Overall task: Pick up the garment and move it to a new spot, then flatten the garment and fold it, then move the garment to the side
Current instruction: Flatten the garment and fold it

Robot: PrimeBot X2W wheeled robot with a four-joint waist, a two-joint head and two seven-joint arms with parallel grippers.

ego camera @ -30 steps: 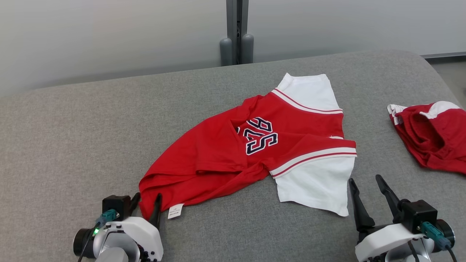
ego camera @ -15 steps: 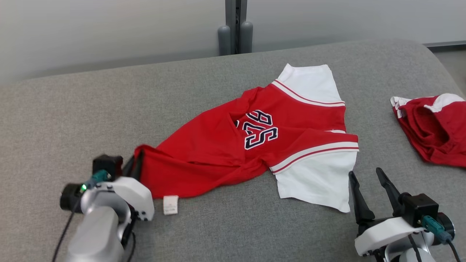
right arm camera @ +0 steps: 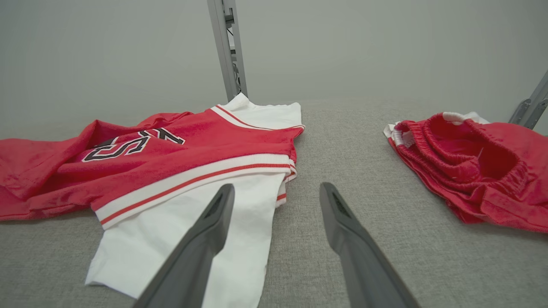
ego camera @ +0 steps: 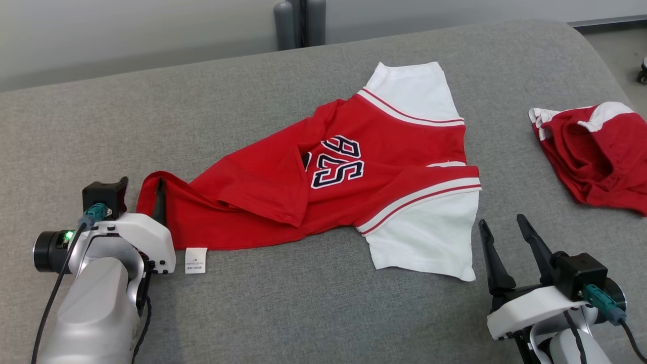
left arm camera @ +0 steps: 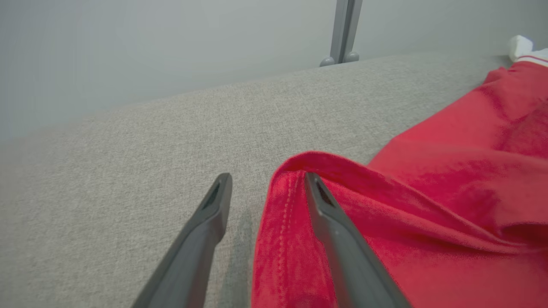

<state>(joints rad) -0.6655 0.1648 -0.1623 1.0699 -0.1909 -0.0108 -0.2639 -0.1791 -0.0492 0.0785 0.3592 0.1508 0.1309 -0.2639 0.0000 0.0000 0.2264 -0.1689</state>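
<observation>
I see my left gripper (left arm camera: 267,179) open, yet the garment (ego camera: 384,151), lying across the middle of the grey surface (ego camera: 303,303), has its hem (left arm camera: 282,201) hooked over one finger (left arm camera: 329,214); pulling away may drag and bunch it. The right gripper (ego camera: 500,221) stands wide, empty.

We saw the garment (ego camera: 354,167) lying across the middle of the surface (ego camera: 303,313), its label (ego camera: 196,260) at the near left corner. The left hand (left arm camera: 267,182) straddled its left hem, and the right hand (ego camera: 500,221) sat just right of the near sleeve. A second garment (ego camera: 596,156) lay well apart at far right, and a post (ego camera: 298,23) stood behind.
</observation>
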